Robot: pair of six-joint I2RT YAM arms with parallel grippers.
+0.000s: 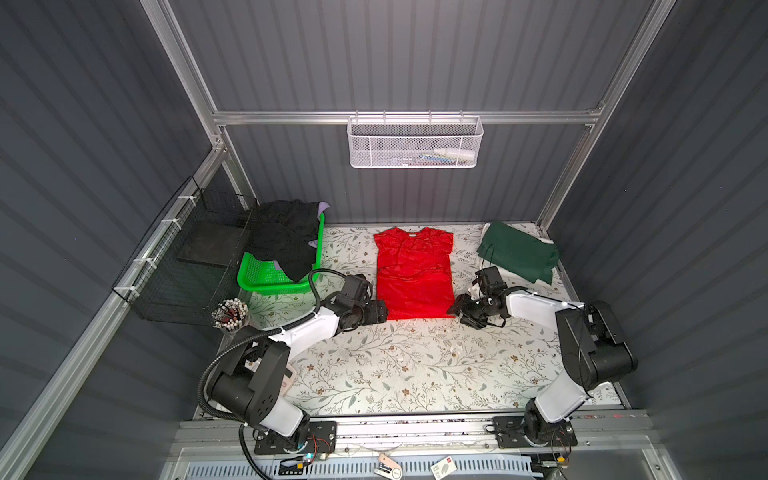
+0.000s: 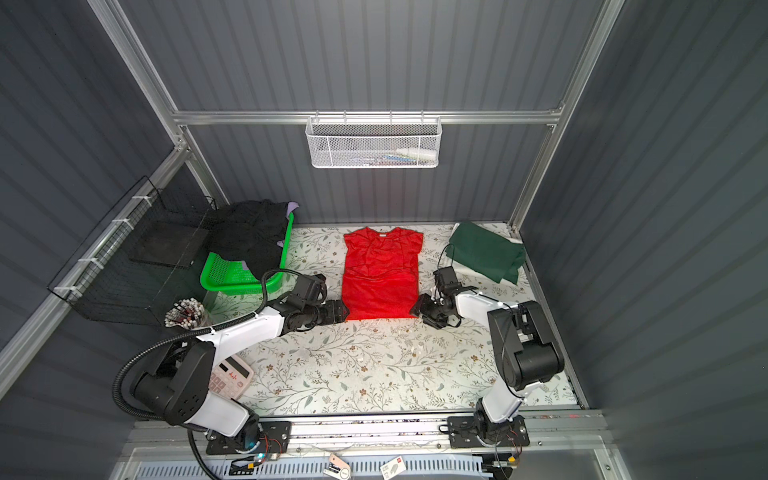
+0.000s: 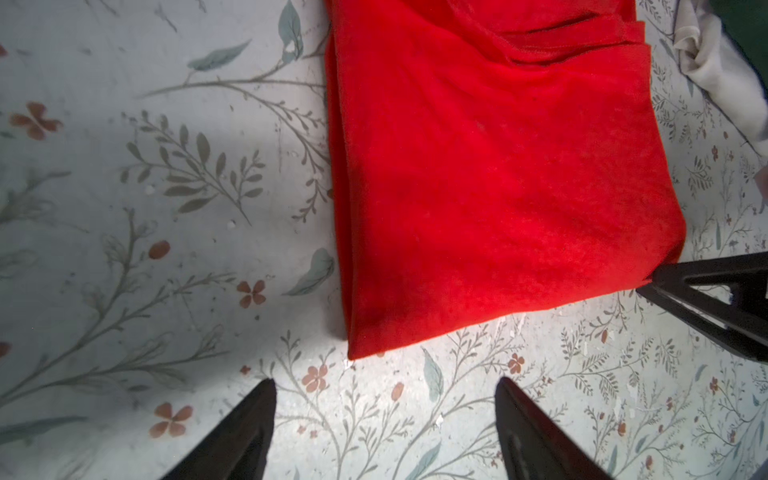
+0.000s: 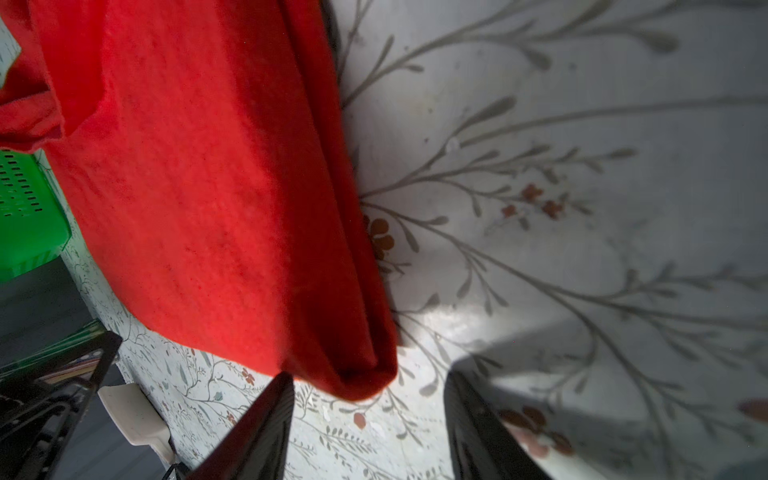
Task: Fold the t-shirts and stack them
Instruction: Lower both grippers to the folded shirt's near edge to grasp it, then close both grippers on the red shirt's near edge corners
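Observation:
A bright red t-shirt (image 1: 413,274) (image 2: 380,276) lies flat mid-table, collar to the back, its short sleeves spread out. My left gripper (image 1: 385,311) (image 3: 385,381) is open just short of its near left hem corner (image 3: 361,345), with only tablecloth between the fingers. My right gripper (image 1: 452,309) (image 4: 369,374) is open at the near right hem corner (image 4: 357,374), which lies at its fingertips, not clamped. A folded dark green t-shirt (image 1: 517,251) (image 2: 486,251) rests on a white one (image 3: 715,79) at the back right. Black t-shirts (image 1: 286,237) and a lavender one (image 1: 322,206) fill the basket.
The green lattice basket (image 1: 266,276) (image 4: 25,216) stands at the back left. A black wire basket (image 1: 178,266) hangs on the left wall, with a cup of pens (image 1: 230,313) and a calculator (image 2: 228,376) nearby. A white mesh basket (image 1: 415,143) hangs on the back rail.

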